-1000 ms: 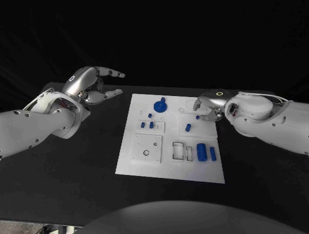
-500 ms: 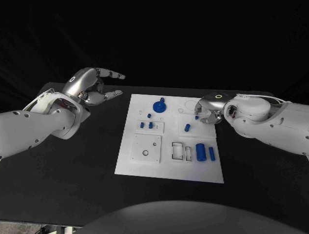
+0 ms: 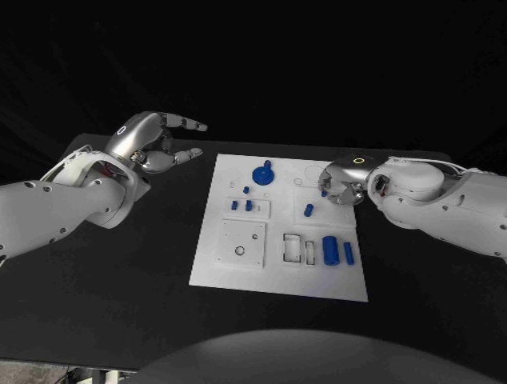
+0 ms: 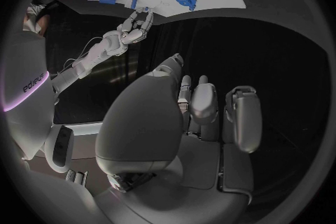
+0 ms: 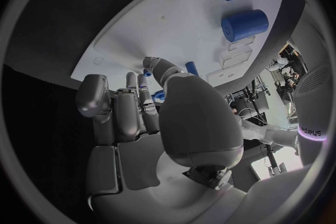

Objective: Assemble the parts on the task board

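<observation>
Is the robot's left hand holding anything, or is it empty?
Empty. The left hand hovers off the white task board, fingers apart with nothing between them; the left wrist view shows bare fingers too.

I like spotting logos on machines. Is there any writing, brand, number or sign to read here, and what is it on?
"sharpa", mirrored or turned and only partly legible, on the robot's white body in the left wrist view.
The same wordmark on the white body in the right wrist view, too bent to read surely.
Nothing readable on the task board.
</observation>
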